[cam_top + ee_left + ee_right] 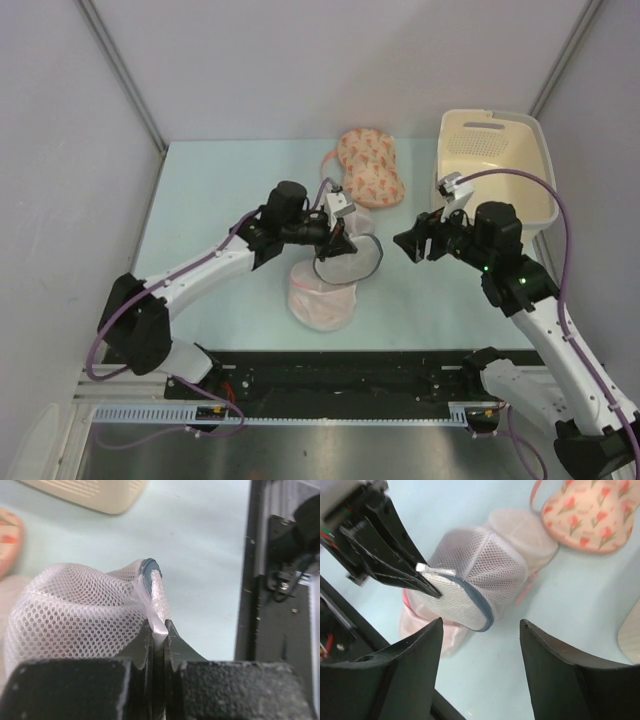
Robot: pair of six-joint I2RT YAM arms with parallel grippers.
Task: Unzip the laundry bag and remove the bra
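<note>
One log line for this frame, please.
left fingers: shut on bag edge | right fingers: open, clear of bag | bra: by far edge

The laundry bag (pixel 352 258) sits over the middle of the table (pixel 215 180).
Your left gripper (pixel 338 243) is at its grey rim, above a pink-trimmed pouch (pixel 322 303); your right gripper (pixel 408 243) hangs just beside the bag, not touching. A peach bra (pixel 371 168) lies by the far edge, a cream basket (pixel 540 190) in the far right corner.
</note>
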